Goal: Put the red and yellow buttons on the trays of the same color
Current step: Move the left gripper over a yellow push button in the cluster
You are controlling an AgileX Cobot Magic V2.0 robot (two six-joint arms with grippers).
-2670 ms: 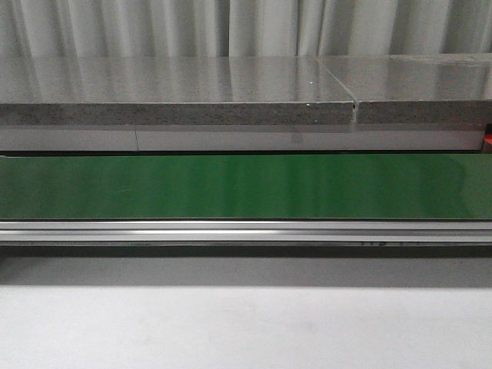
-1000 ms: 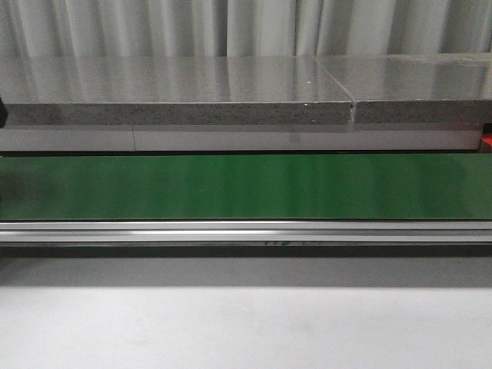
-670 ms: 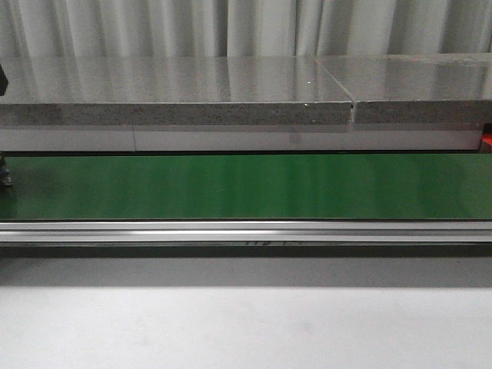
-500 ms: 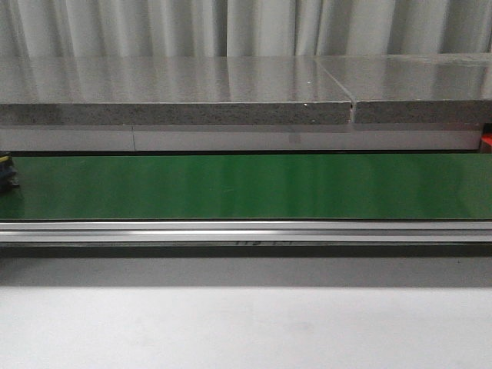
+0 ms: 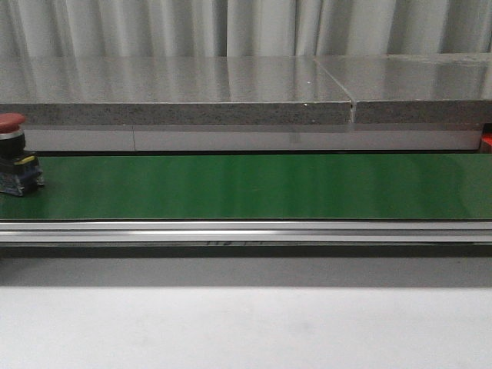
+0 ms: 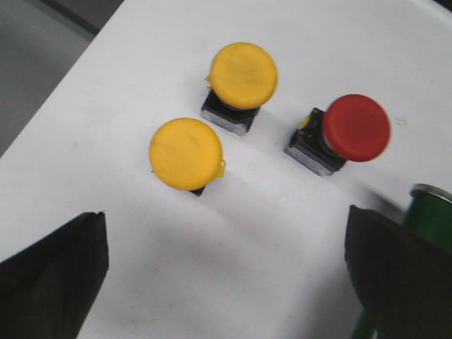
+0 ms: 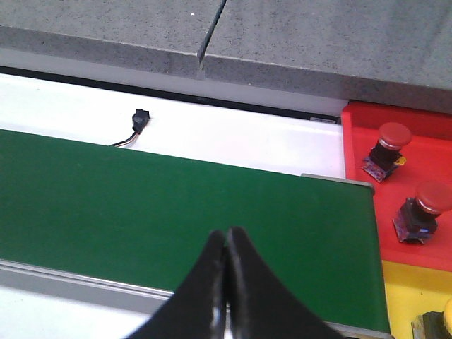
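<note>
A red button (image 5: 14, 160) on a dark base stands on the green belt (image 5: 254, 187) at its far left end. Neither gripper shows in the front view. In the left wrist view my left gripper (image 6: 226, 279) is open over a white surface (image 6: 268, 233), with two yellow buttons (image 6: 186, 153) (image 6: 244, 75) and a red button (image 6: 355, 128) beyond its fingers. My right gripper (image 7: 227, 239) is shut on nothing above the belt (image 7: 141, 205). A red tray (image 7: 417, 152) past the belt's end holds two red buttons (image 7: 393, 140) (image 7: 431, 202). A yellow tray (image 7: 409, 296) lies beside it.
A grey stone-like shelf (image 5: 177, 88) runs behind the belt, an aluminium rail (image 5: 246, 231) along its front, and white tabletop (image 5: 246, 327) before that. The end of the green belt shows by the left gripper's finger. A small black connector (image 7: 140, 117) lies behind the belt.
The red button has come into the front view at the left edge and rides rightward on the belt; 2.7 s ago the belt was bare.
</note>
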